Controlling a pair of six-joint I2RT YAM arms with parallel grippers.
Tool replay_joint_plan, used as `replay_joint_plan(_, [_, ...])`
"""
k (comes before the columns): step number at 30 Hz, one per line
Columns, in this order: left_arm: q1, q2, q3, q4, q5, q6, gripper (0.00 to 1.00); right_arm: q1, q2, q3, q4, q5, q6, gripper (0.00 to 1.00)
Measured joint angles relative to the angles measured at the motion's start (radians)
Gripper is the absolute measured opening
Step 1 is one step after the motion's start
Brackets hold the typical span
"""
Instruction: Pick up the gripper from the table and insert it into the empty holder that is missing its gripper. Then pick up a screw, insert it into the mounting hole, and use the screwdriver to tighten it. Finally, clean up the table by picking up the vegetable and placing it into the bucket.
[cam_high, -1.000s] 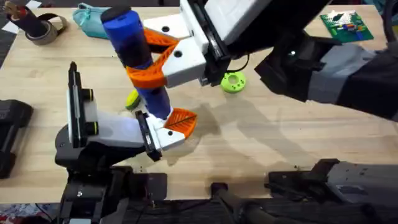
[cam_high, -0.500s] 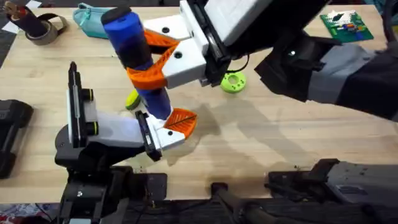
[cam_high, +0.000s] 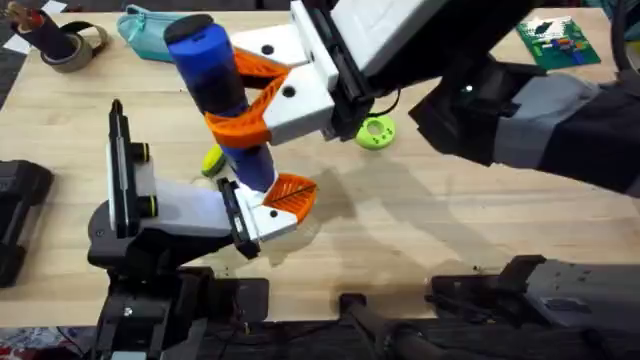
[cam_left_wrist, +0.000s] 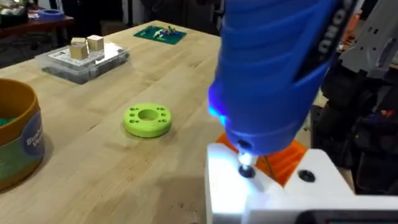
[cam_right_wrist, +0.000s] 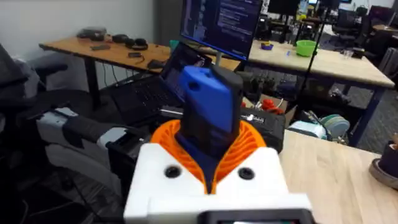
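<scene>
- Loose gripper (cam_high: 285, 200) seated in holder (cam_high: 170, 215); I'm at screw-tightening, I reckon.
- R gripper (cam_high: 255, 95) clamped on screwdriver (cam_high: 215, 85), tip down at mount hole.
- L gripper: can't tell.
- Left: vegetable (cam_high: 212, 160) into bucket (cam_left_wrist: 15, 140).

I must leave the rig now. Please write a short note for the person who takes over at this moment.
Right gripper: shut on the screwdriver, upright, tip down on the white base of the gripper seated in the holder.
Left gripper: fingers not seen.
Done: gripper inserted.
Now: screw tightening.
Left: the vegetable lies on the table behind the screwdriver; put it in the bucket.
</scene>
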Motion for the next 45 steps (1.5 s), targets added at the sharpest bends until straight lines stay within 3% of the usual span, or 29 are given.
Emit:
replay_joint_plan(7, [0.0,0.0,0.0,0.0,0.0,0.0,0.004,-0.003,0.0,0.025,0.024,0.007,0.067,0.023])
replay_joint_plan(11, [0.0,0.0,0.0,0.0,0.0,0.0,0.004,-0.021,0.0,0.134,-0.068,0.007,0.089,0.023])
replay_joint_plan(18, [0.0,0.0,0.0,0.0,0.0,0.001,0.004,-0.05,0.0,0.396,-0.415,0.015,-0.02,0.023])
replay_joint_plan(22, [0.0,0.0,0.0,0.0,0.001,0.001,0.004,-0.072,0.0,0.52,-0.725,0.056,-0.149,0.023])
replay_joint_plan(27, [0.0,0.0,0.0,0.0,0.0,0.001,0.004,-0.111,0.0,0.651,-1.168,0.314,-0.347,0.023])
replay_joint_plan(35, [0.0,0.0,0.0,0.0,0.0,0.001,0.004,-0.205,0.005,0.692,-1.498,0.802,-0.618,0.022])
replay_joint_plan(39, [0.0,0.0,0.0,0.0,0.0,0.001,0.004,-0.269,0.038,0.694,-1.624,0.945,-0.782,0.022])
replay_joint_plan(45, [0.0,0.0,0.0,0.001,-0.001,0.001,0.004,-0.358,0.135,0.694,-1.732,1.044,-0.953,0.022])
